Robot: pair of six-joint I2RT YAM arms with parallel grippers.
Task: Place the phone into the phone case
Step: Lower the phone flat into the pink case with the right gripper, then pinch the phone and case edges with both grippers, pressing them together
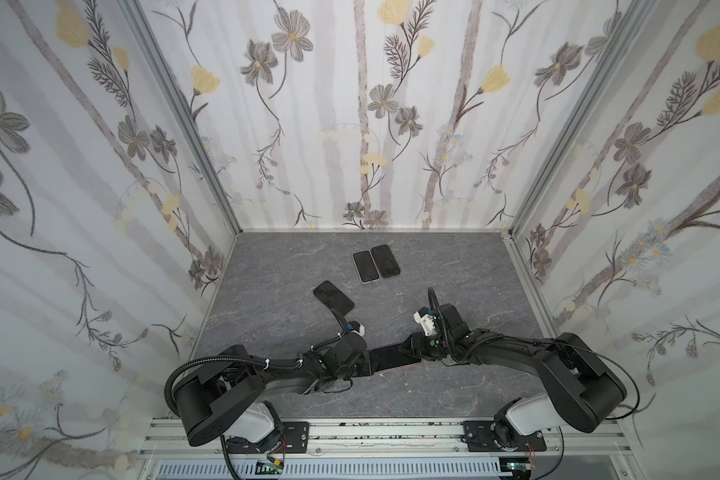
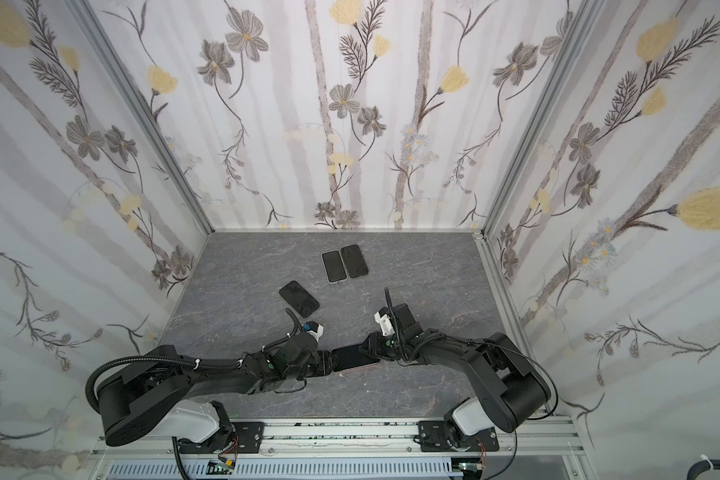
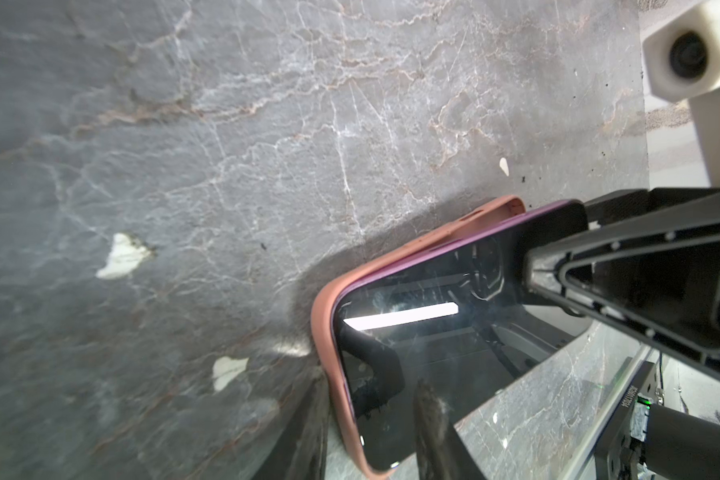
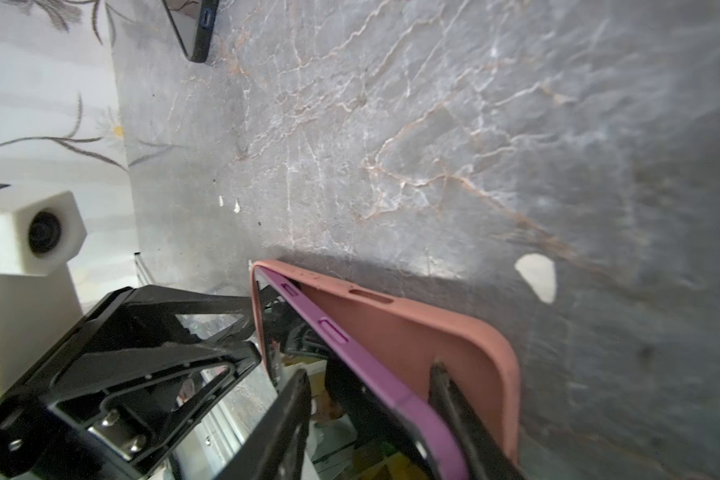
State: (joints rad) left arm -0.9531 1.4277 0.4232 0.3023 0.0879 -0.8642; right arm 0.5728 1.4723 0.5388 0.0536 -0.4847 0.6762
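Inward, stretched low, the left gripper (image 1: 373, 360) clamps phone (image 3: 433, 332) and phone case (image 3: 325, 332); right gripper (image 1: 408, 348), opposite, straddles only the phone's edge, parted.

Three walls (image 1: 350, 104) papered in a pale floral print (grey and yellow blooms on long dark stems, over faded vertical stripes) close in the back and both sides, joined at the corners by aluminium posts (image 1: 184, 112). The tabletop (image 1: 275, 270) is grey and stone-patterned, with pale veins and a few white chips (image 3: 121, 255). An aluminium rail (image 1: 391, 432) runs along its near edge.
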